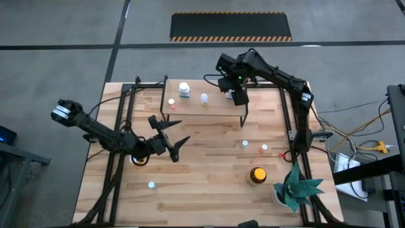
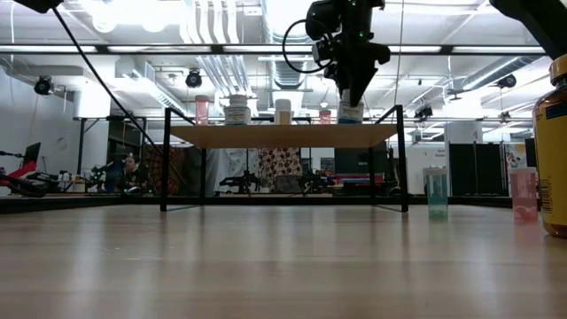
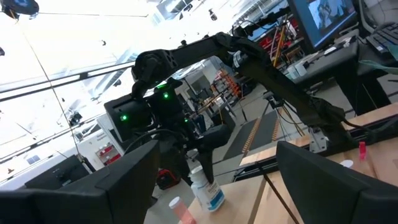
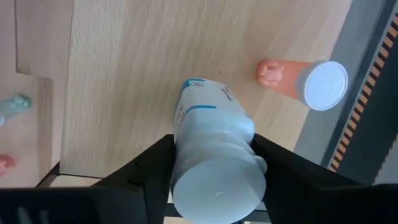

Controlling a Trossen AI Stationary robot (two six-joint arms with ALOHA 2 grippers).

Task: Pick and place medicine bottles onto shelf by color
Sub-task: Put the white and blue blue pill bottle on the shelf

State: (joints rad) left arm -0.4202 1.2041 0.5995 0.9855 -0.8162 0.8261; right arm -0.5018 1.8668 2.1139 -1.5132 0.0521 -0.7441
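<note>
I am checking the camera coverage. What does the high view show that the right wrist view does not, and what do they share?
Only the high view shows the left hand, open above the table away from the shelf, the amber bottle near the green plant, and the vials scattered on the table.

The right wrist view shows more closely the right hand shut on a white bottle with blue label, close to an orange vial with white cap.

Both show the shelf under the right hand.
</note>
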